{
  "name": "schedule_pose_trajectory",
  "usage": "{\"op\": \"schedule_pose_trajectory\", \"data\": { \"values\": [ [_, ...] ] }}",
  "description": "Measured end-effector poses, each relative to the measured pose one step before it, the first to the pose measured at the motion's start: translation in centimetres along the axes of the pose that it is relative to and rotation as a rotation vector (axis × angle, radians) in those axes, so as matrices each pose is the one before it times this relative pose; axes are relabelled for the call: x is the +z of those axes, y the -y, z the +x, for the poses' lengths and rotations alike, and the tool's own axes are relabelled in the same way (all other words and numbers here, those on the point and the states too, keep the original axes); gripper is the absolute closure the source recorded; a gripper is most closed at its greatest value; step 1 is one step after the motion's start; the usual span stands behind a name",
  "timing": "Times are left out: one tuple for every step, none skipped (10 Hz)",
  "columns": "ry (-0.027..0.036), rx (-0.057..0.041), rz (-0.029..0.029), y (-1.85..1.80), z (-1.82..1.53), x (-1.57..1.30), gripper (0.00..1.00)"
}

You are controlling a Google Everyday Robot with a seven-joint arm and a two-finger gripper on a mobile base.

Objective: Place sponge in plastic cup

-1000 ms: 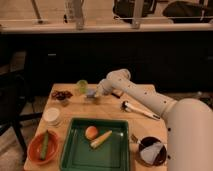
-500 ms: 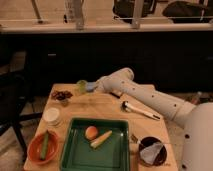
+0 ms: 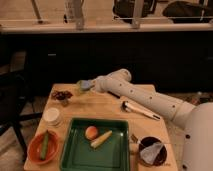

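The sponge (image 3: 87, 85), a small blue-grey pad, is at the far left part of the table (image 3: 107, 107), raised at the tip of the arm and right against the plastic cup (image 3: 80, 86). The cup, a yellow-green tumbler, shows only as a sliver at the sponge's left edge, since the pad covers most of it. I cannot tell whether the sponge is above the rim or touching it. The gripper (image 3: 93, 85) is at the sponge's right side, and its jaws are drawn in narrow, clamped on the sponge. Behind it the white arm (image 3: 150, 100) runs in a long slant from the lower right corner across the far side of the table.

Just left of the cup and a little nearer stands a clear bowl of dark red bits (image 3: 61, 94). Nearer again, by the left edge, is a white round container (image 3: 52, 116). At the near left corner an orange bowl (image 3: 35, 152) has a green stick-shaped thing lying in it. A green tray (image 3: 80, 156) takes up the middle of the near side. In it a round orange fruit (image 3: 91, 132) and a pale yellow wedge (image 3: 101, 139) lie just beside each other. To the right, close under the arm, a utensil with a white handle (image 3: 140, 110) lies slanted on the wood. At the near right corner a dark bowl (image 3: 145, 142) holds a crumpled pale grey thing. Beyond the table runs a dark wall with a pale ledge along its top.
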Motion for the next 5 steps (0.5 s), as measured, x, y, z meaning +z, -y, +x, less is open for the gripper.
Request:
{"op": "schedule_pose_trajectory", "data": {
  "values": [
    [0.00594, -0.01592, 0.00457, 0.499, -0.427, 0.115, 1.00],
    [0.00251, -0.00660, 0.00121, 0.230, -0.155, 0.073, 1.00],
    [0.01570, -0.01822, 0.00172, 0.895, -0.581, 0.697, 1.00],
    [0.00668, -0.00790, 0.00083, 0.406, -0.170, 0.395, 1.00],
    [0.00999, -0.01010, -0.00157, 0.243, -0.199, 0.507, 1.00]
  ]
}}
